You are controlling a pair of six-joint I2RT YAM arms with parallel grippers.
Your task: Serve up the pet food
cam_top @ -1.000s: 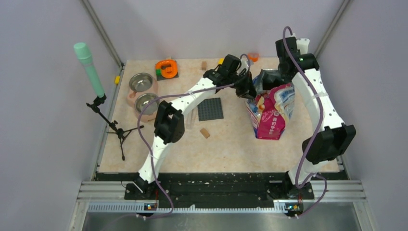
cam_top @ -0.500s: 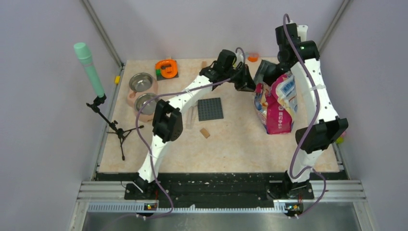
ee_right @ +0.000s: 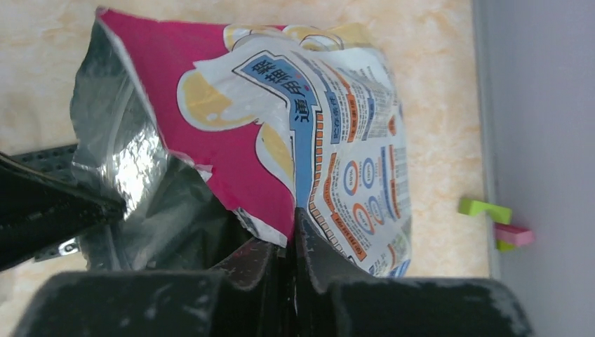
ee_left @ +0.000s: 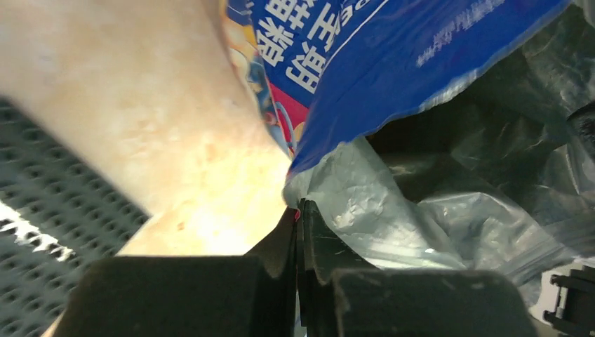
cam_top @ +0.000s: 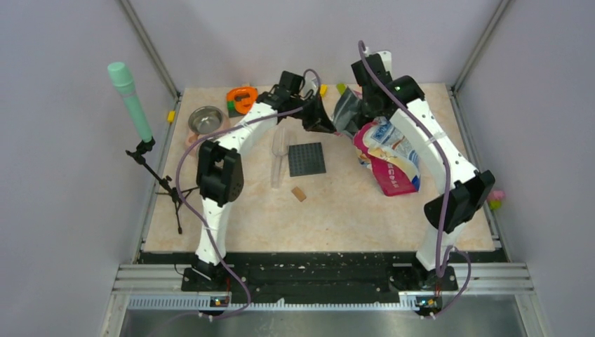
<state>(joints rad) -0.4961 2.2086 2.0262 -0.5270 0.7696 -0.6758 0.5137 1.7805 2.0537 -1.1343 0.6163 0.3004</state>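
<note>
Left gripper (ee_left: 300,210) pinching the cat food bag (ee_left: 393,63) by its rim
Fingers (ee_left: 277,246) pressed tight on the crinkly silver inner film, blue printed panel right above. Marbled beige table (ee_left: 126,105) on the left, grey studded plate (ee_left: 42,182) poking in lower-left.

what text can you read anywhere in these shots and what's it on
pet food bag, blue strip: Chinese characters, turned sideways, too blurred to quote.
Same bag, left wrist view: large white Chinese characters, cropped, unreadable.
Its small print: too small.
White characters visible on its pink panel too.
</note>
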